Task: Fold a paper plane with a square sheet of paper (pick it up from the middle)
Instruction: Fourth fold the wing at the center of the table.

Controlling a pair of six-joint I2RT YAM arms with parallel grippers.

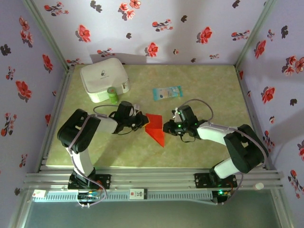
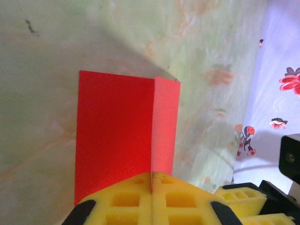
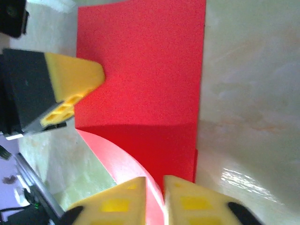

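Folding looks well under way: the square sheet of paper (image 1: 155, 128), held between the two tools, shows a long folded shape tapering to a point, the left tool (image 2: 152, 175) clamped on its edge, the right tool (image 3: 154, 185) narrowly parted around a curled edge.
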